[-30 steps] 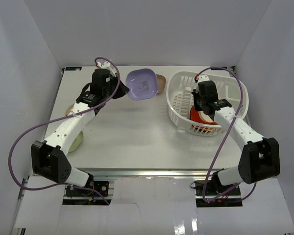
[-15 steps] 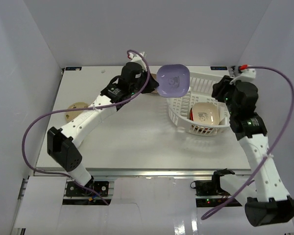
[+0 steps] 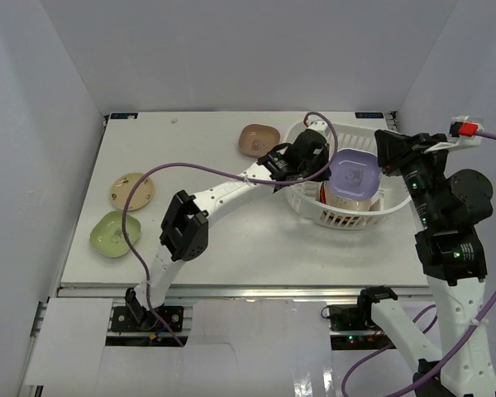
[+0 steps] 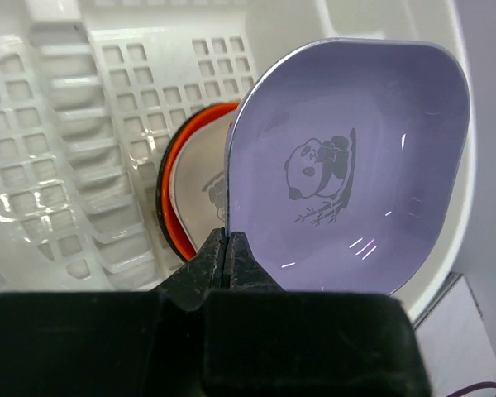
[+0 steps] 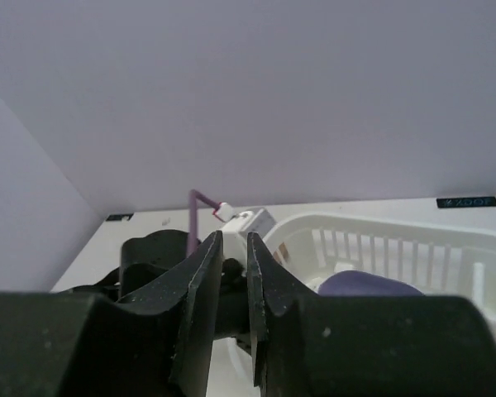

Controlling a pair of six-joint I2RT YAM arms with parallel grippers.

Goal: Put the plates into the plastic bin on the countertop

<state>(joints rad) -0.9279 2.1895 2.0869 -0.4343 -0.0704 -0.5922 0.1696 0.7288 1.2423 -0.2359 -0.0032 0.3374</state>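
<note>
The left pincer (image 4: 227, 248) is clenched on the rim of the lavender panda plate (image 4: 355, 174), held over the white plastic bin (image 3: 302, 178) near the table's (image 3: 231, 231) far right corner, above an orange-rimmed plate (image 4: 169, 207) stacked inside. The plate looks light, stiff and glossy, so probably slippery; an edge pinch suits it. The right pincer (image 5: 230, 289), almost closed, grips nothing. Three plates wait outside: brown (image 3: 259, 139), beige (image 3: 132, 190), green (image 3: 115, 233).

white arm links (image 3: 231, 192) | black joints | purple cables | tool apparently black

Left tool (image 4: 227, 248) clamped, right tool (image 5: 234, 273) seemingly empty.
</note>
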